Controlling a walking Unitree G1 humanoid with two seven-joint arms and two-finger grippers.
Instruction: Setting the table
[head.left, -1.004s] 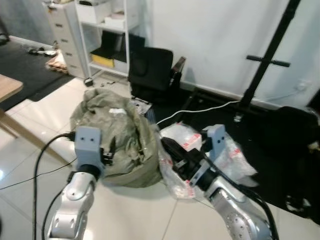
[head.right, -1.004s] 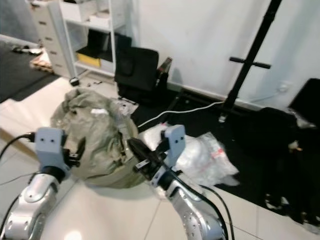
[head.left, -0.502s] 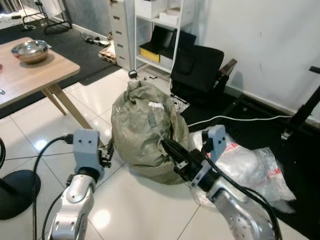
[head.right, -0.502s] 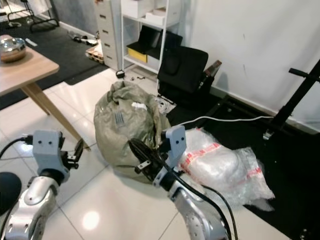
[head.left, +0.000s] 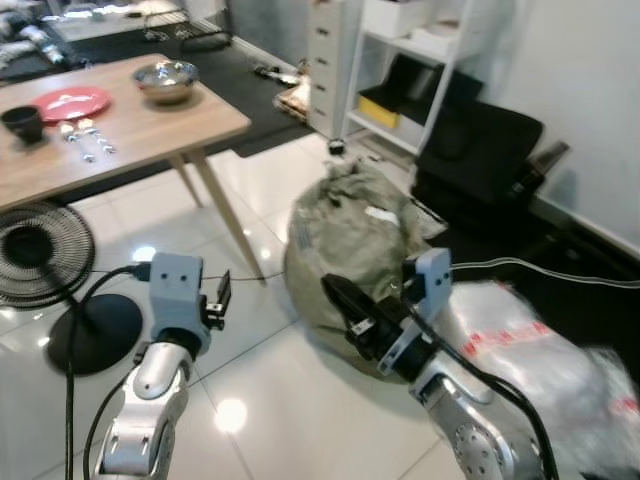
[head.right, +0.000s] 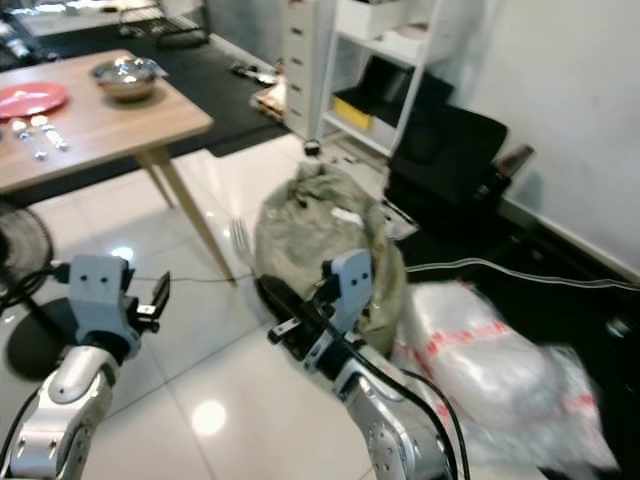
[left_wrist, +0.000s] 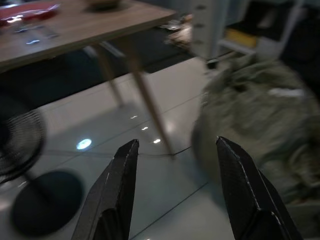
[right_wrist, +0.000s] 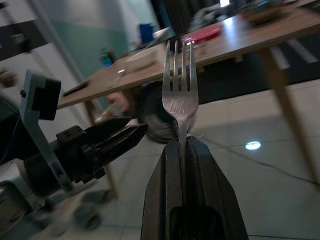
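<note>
The fork (right_wrist: 180, 97) sticks out at twelve o'clock from the right gripper (right_wrist: 183, 145), clamped on its handle; the left gripper (left_wrist: 175, 155) is spread apart, holding nothing.

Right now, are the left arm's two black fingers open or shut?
Open: the left gripper shows its black fingers spread apart with bare floor between them.

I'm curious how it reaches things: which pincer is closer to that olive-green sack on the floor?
Right. The right pincer, holding a fork, hangs just in front of the sack; the left pincer is off to the sack's left, over bare floor.
</note>
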